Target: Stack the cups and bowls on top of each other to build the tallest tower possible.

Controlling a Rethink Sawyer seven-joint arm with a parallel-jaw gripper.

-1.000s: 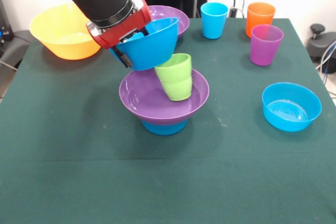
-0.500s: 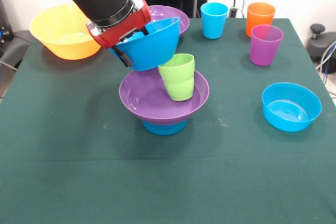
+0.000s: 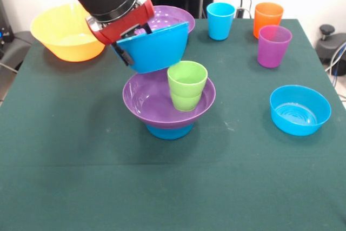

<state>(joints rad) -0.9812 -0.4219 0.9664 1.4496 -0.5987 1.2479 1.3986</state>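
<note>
My gripper [image 3: 131, 40] is shut on the rim of the large blue bowl [image 3: 157, 50] and holds it tilted in the air, just above and left of the tower. The tower is a small blue bowl [image 3: 169, 130] with a wide purple bowl [image 3: 148, 104] on it. The lime green cup [image 3: 187, 86] stands upright in the right side of that purple bowl. The light blue cup [image 3: 220, 20], orange cup [image 3: 268, 19] and purple cup [image 3: 274, 46] stand at the far right. A second small blue bowl [image 3: 300, 110] sits at the right.
The large yellow bowl [image 3: 67, 32] sits at the far left corner. A second wide purple bowl [image 3: 175, 17] is behind the held blue bowl. The green table [image 3: 173, 187] ends at the far side just behind the cups.
The lime green cup went from leaning in the purple bowl to standing upright. My gripper with the large blue bowl lifted slightly and moved toward the far side.
</note>
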